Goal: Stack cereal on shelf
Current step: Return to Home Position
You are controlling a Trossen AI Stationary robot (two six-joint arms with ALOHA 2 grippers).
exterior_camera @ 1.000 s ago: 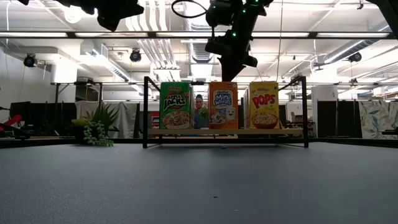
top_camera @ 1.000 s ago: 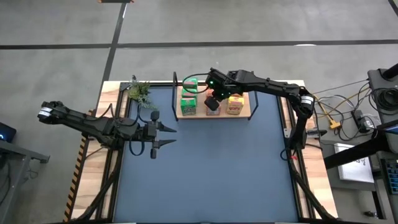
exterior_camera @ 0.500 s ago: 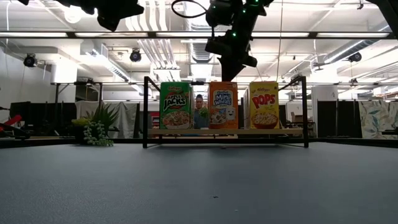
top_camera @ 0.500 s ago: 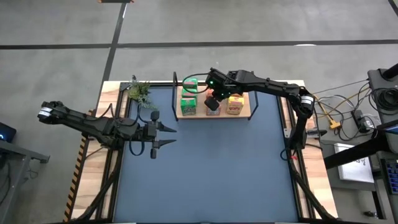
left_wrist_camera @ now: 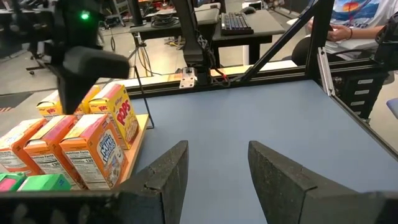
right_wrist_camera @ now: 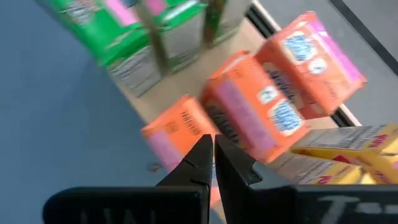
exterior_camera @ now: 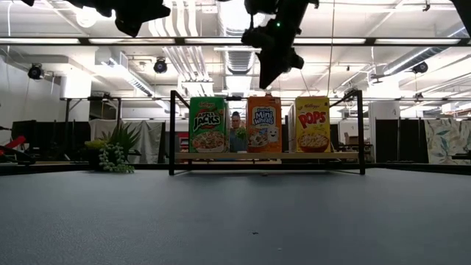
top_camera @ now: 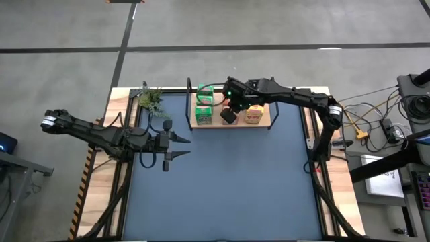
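The light-wood shelf (top_camera: 265,119) stands at the table's far side, also in the low view (exterior_camera: 221,156). In its front row a green box (exterior_camera: 208,125), an orange box (exterior_camera: 264,125) and a yellow box (exterior_camera: 313,125) stand upright on their bottom ends. More boxes stand behind them (right_wrist_camera: 305,59). My right gripper (right_wrist_camera: 213,152) is shut and empty, above the orange boxes in the middle (top_camera: 230,113), its fingers pointing down. My left gripper (left_wrist_camera: 214,168) is open and empty over the mat's left part (top_camera: 180,146).
A green plastic plant (top_camera: 151,99) lies at the far left corner of the dark-blue mat (top_camera: 222,181). Black posts (exterior_camera: 172,132) stand at the shelf's ends. The mat's middle and near parts are bare.
My right gripper has risen a little above the middle orange box, still shut. The boxes have stayed in place.
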